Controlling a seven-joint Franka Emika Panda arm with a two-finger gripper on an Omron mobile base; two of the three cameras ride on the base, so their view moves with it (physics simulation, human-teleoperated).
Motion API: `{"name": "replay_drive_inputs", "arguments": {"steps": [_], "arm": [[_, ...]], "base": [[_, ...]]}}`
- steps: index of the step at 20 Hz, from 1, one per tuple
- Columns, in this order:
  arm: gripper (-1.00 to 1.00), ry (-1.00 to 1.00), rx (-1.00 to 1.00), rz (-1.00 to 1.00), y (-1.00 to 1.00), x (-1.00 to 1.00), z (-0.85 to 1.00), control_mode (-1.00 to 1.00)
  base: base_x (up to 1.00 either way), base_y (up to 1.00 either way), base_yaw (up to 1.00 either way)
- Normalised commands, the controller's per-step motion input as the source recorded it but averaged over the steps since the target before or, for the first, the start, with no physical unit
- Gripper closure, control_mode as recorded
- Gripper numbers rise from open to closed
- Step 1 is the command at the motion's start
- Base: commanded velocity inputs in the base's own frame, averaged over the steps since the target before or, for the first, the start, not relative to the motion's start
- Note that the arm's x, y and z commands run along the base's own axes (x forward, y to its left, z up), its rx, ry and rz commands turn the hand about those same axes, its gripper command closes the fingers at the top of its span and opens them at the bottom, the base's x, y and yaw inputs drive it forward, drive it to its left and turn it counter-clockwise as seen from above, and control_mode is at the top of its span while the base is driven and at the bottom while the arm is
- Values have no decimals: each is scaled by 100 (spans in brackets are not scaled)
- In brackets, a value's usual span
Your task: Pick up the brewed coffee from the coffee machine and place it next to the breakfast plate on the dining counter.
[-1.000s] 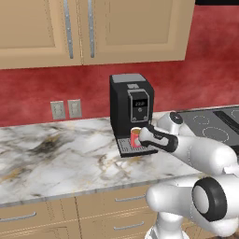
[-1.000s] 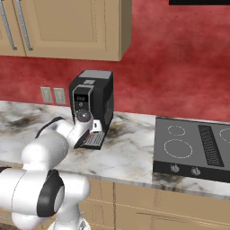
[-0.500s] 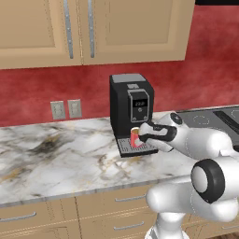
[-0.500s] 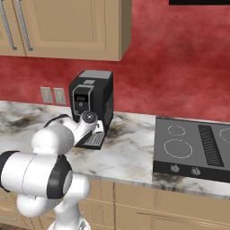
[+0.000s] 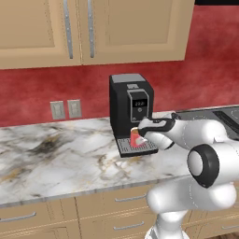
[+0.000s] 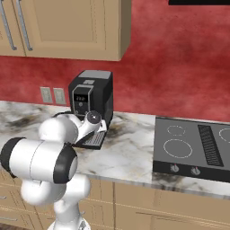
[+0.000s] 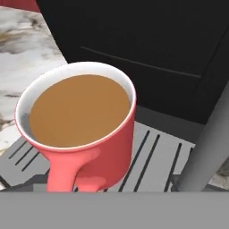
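Observation:
The brewed coffee, a small red mug (image 5: 135, 138) (image 7: 82, 134) filled with light brown coffee, stands on the grey grated drip tray (image 7: 154, 152) of the black coffee machine (image 5: 130, 105) (image 6: 92, 94). Its handle points toward the hand camera. My gripper (image 5: 139, 137) is open at the mug, level with it. In the hand view one grey finger (image 7: 203, 147) stands right of the mug, apart from its wall. In the right base view my own arm hides the mug. The breakfast plate and the dining counter are out of view.
The machine stands on a marble-topped wall counter (image 5: 56, 154) with wooden drawers below and wall cabinets (image 5: 93, 28) above. A black cooktop (image 6: 193, 148) lies to the right. Two wall outlets (image 5: 65, 109) sit left of the machine.
My hand has pushed forward toward the machine and now reaches the mug. The elbow has swung up and in. The mug has not moved and the jaws stay wide.

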Motion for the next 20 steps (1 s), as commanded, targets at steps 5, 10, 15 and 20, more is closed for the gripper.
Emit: {"name": "replay_drive_inputs", "arguments": {"steps": [5, 10, 15, 20], "arm": [[100, 0, 0, 2, 8, 21, -17, -100], [100, 0, 0, 1, 5, 11, -9, -100], [100, 3, 0, 0, 0, -56, 0, -100], [100, 0, 0, 4, -1, -85, 33, -100]], "base": [[0, 0, 0], [0, 0, 0], [0, 0, 0], [0, 0, 0]]}}
